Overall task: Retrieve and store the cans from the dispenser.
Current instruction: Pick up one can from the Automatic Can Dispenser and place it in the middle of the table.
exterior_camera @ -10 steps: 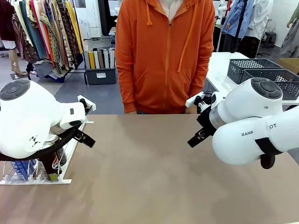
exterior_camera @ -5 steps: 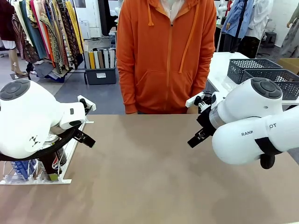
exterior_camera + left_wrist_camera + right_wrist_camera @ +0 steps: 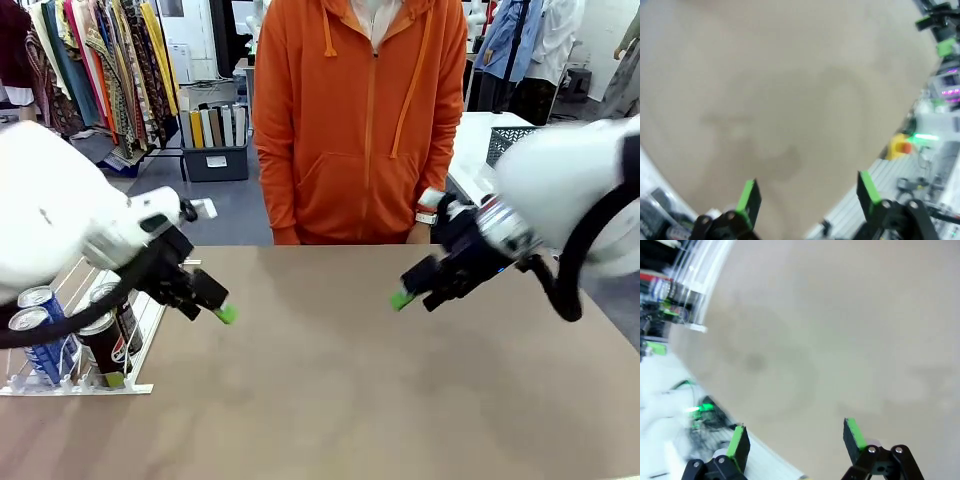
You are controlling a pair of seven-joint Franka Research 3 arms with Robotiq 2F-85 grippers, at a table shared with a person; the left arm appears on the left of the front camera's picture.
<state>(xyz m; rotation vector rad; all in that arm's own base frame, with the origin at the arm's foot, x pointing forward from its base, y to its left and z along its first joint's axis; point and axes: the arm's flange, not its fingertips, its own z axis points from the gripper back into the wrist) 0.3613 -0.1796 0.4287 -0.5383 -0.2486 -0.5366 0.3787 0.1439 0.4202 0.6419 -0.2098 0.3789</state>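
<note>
Several cans stand at the near end of the dispenser [image 3: 78, 386] at the table's left edge: blue cans [image 3: 38, 345] and black cans [image 3: 104, 351] with silver tops. My left gripper [image 3: 224, 313] hangs over the table just right of the rack. In the left wrist view the left gripper [image 3: 807, 196] is open, with nothing between its green pads. My right gripper [image 3: 403, 297] hovers over the right half of the table. It is open and empty in its own view [image 3: 796, 439]. The dispenser [image 3: 694, 287] appears blurred at the top left of that view.
A person in an orange hoodie [image 3: 360, 120] stands at the far edge, hands low behind the table. A dark grey basket [image 3: 503, 146] sits on a white table at the back right. Bare brown tabletop [image 3: 320, 390] lies between the two grippers.
Both arms have swung fast. Their grippers now point in over the table with green tips showing. The left arm's body has lifted off the rack, uncovering the cans.
</note>
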